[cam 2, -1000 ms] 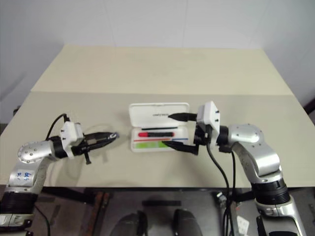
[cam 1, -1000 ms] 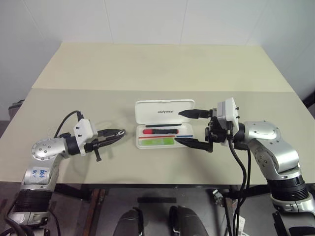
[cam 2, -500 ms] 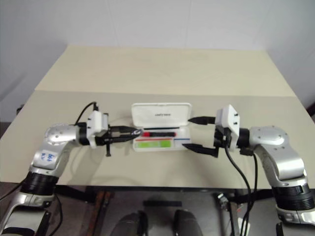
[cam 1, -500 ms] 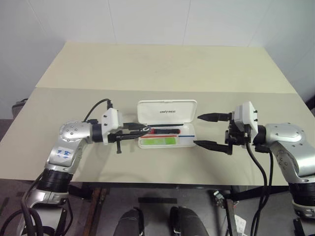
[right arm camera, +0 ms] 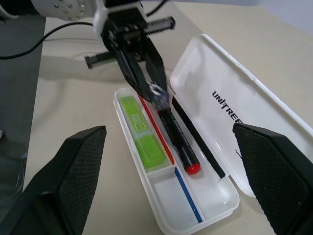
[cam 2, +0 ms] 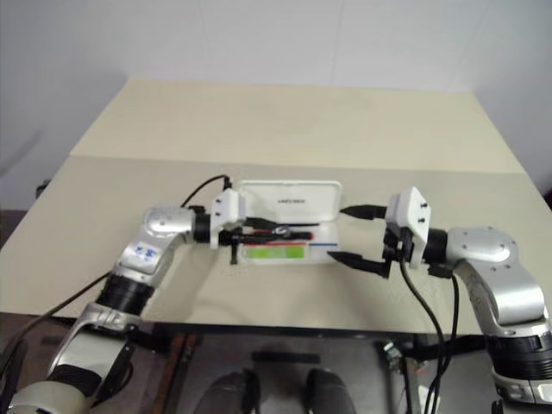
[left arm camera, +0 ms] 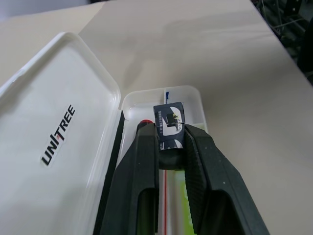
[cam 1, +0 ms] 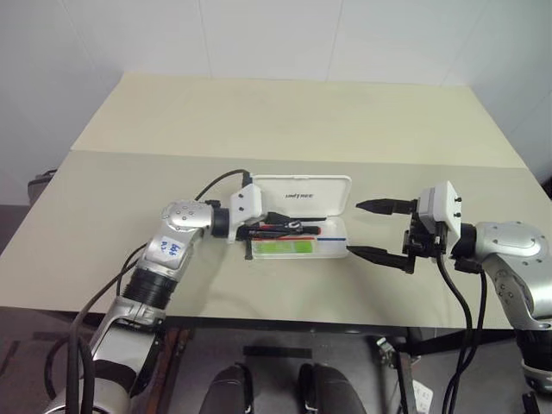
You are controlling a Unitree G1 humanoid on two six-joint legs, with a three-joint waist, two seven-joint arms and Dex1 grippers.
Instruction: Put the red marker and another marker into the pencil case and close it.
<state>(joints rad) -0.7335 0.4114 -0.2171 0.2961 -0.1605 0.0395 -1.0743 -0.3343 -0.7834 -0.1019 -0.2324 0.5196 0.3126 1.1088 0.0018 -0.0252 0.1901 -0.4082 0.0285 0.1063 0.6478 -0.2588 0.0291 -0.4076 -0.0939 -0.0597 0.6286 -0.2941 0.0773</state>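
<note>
The left gripper (left arm camera: 170, 142) has been swung over the open white plastic pencil case (cam 1: 332, 251), clamped on a small dark block (left arm camera: 169, 128); the right gripper (cam 1: 372, 229) is held apart — red marker (right arm camera: 179, 136) and green highlighter (right arm camera: 140, 133) already inside, the block still has to go in before closing.

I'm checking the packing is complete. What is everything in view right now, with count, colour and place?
pencil case: one, white, lid open, mid-table.
red marker: one, black with red cap, in the case tray.
green highlighter: one, light green, in the tray beside the red marker.
block: one, dark, between the left pincer's fingers over the tray.
table: one, beige.
left pincer: shut on the block.
right pincer: open, right of the case.
</note>
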